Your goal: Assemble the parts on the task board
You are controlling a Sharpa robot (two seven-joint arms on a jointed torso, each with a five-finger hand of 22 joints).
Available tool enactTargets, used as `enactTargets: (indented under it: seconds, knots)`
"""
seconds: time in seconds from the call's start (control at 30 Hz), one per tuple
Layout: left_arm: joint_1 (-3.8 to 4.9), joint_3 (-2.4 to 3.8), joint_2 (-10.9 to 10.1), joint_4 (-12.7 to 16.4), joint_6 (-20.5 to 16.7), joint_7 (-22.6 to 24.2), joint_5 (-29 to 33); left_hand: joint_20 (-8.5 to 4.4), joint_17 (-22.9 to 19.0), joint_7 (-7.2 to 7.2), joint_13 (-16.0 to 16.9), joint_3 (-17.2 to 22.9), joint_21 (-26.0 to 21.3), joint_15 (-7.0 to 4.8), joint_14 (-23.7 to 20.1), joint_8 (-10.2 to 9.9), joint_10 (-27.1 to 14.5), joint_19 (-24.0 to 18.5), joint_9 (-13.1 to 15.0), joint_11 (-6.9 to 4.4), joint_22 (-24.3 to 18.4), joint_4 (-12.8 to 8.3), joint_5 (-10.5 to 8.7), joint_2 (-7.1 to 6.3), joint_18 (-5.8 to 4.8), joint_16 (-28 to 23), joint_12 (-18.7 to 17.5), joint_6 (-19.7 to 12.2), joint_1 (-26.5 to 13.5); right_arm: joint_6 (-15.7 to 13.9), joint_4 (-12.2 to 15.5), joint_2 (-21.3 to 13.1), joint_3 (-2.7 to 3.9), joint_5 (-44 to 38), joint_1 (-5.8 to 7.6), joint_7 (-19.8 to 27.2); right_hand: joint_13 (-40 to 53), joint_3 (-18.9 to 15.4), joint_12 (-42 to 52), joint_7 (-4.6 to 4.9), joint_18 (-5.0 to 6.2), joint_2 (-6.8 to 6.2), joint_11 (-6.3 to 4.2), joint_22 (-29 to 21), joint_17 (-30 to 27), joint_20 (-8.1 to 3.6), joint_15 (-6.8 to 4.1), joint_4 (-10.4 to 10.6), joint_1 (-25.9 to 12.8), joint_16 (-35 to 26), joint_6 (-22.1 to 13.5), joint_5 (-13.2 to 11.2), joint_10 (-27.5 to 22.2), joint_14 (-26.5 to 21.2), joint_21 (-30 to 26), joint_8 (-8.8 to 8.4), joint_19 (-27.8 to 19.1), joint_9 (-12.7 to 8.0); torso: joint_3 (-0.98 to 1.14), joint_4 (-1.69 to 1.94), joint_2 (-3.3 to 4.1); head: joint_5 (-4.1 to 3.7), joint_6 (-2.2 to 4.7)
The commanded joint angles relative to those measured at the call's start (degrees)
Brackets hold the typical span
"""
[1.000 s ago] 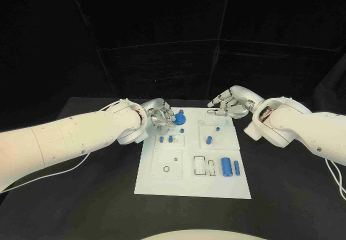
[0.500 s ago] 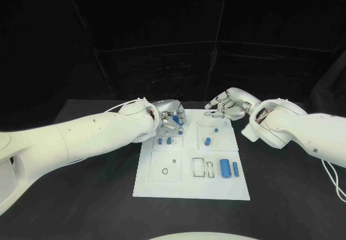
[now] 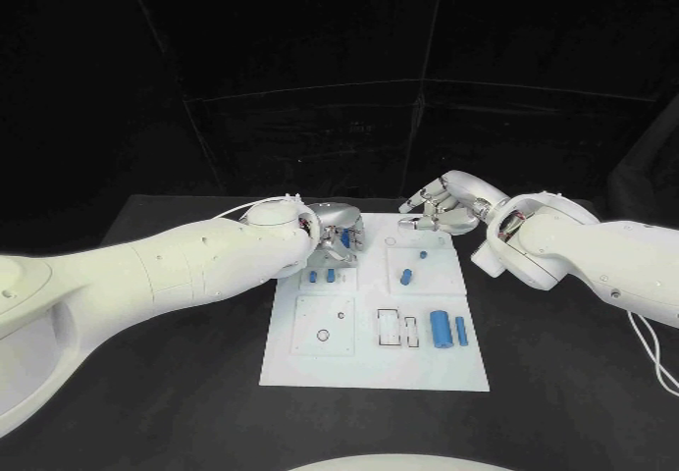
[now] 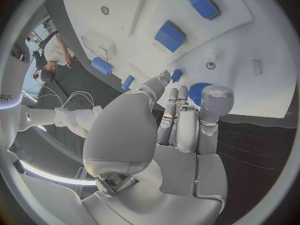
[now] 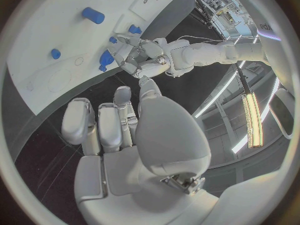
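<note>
the far left corner of the task board (image 3: 425, 373) is occupied by the left robot hand (image 3: 336, 235), and the far right corner is crowded by the right robot hand (image 3: 439, 208). between them a narrow gap is left. the near half is obstructed only by low blue parts (image 3: 442, 329).

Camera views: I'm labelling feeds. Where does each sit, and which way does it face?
Head view: on the robot's head, looking down at the white flat task board; both arms show.
Left wrist view: behind the left robot hand, facing the board; it is beside a blue ribbed round part.
Right wrist view: behind the right robot hand, facing the board's edge.
Wrist views share the left robot hand.
</note>
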Motion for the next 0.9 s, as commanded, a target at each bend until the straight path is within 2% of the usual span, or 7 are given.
enactTargets:
  seconds: [0.03, 0.27, 0.9]
  knots:
    - [0.03, 0.01, 0.32, -0.51, 2.65, -1.00, -2.30, -0.01, -0.15, -0.05, -0.20, 0.26, 0.41, -0.39, 1.81, -0.31, 0.56, 0.43, -0.11, -0.07, 0.17, -0.05, -0.12, 0.24, -0.80, 0.15, -0.38, 0.57, -0.53, -0.26, 0.10, 0.07, 0.03, -0.09, 0.09, 0.46, 0.03, -0.33, -0.13, 0.13, 0.49, 0.47, -0.04, -0.05, -0.04, 0.06, -0.52, -0.16, -0.10, -0.18, 0.03, 0.13, -0.24, 1.10, -0.36, 0.32, -0.25, 0.07, 0.01, 0.10, -0.06, -0.04, -0.04]
    - [-0.13, 0.01, 0.92, -1.57, 4.02, -1.15, -2.50, -0.07, -0.57, -0.14, -1.18, 1.61, 1.19, -0.42, 1.88, -0.81, 2.14, 0.70, -0.44, -0.14, 1.01, -0.43, -0.12, 1.24, -0.96, 0.16, -1.14, 1.89, 0.09, -0.23, 0.12, 0.13, 0.03, -0.11, 0.09, 0.47, 0.03, -0.33, -0.13, 0.13, 0.49, 0.47, -0.04, -0.05, -0.04, 0.06, -0.52, -0.16, -0.10, -0.18, 0.03, 0.13, -0.24, 1.10, -0.36, 0.32, -0.25, 0.07, 0.02, 0.07, -0.09, -0.11, 0.06]
    - [-0.71, 0.01, 1.84, -3.13, 4.88, -0.62, -2.54, -0.26, -1.21, -0.32, -2.82, 4.17, 3.39, -0.66, 1.90, -1.93, 5.98, 1.14, -1.03, -0.54, 3.44, -0.79, -0.15, 1.89, -1.37, 0.37, -3.02, 4.34, -0.49, -0.05, 0.09, 0.34, 0.03, -0.11, 0.09, 0.48, 0.07, -0.34, -0.05, 0.13, 0.49, 0.53, -0.05, -0.04, 0.04, 0.06, -0.52, -0.20, 0.02, -0.15, 0.03, 0.20, -0.21, 1.13, -0.36, 0.34, -0.22, 0.07, 0.00, 0.15, -0.08, -0.07, -0.16]
